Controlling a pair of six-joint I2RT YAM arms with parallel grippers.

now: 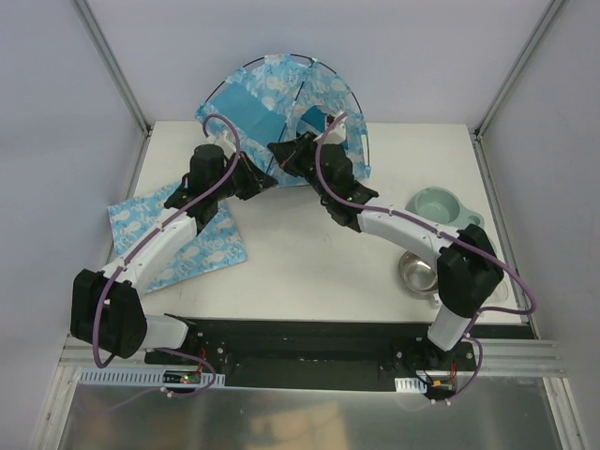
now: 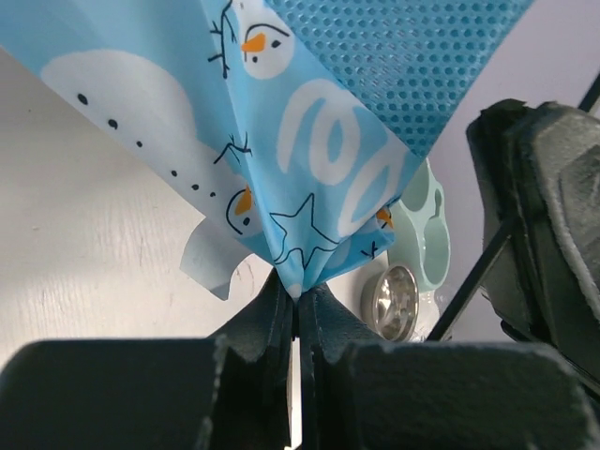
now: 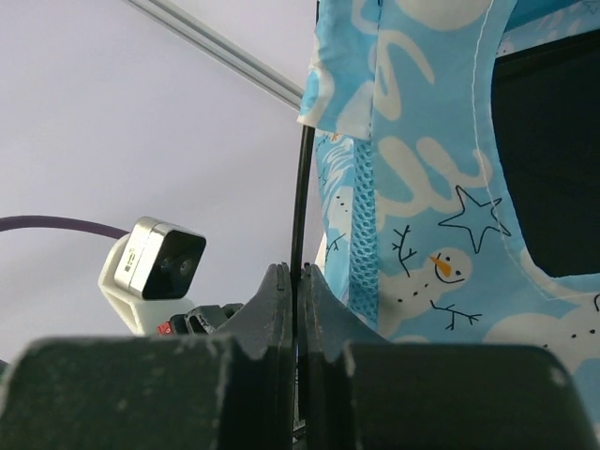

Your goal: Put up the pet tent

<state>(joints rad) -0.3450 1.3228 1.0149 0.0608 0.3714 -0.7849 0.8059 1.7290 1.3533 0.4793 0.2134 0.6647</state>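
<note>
Pet tent (image 1: 281,94) at far edge of worktop (image 1: 319,267), partly raised, leaning toward back wall. Left pincer (image 2: 298,298) pinching low corner of tent fabric. Right pincer (image 3: 297,274) clamped on thin black pole (image 3: 302,187) beside dark doorway. Matching flat mat (image 1: 178,239) under left arm. Mint-green bowl (image 1: 442,206) and steel bowl (image 1: 419,272) at right, apart from tent.

Bright, even overhead light, soft shadows, mostly sharp focus.

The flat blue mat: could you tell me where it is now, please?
In the top view, the mat lies flat on the table's left side, partly under the left arm.
</note>
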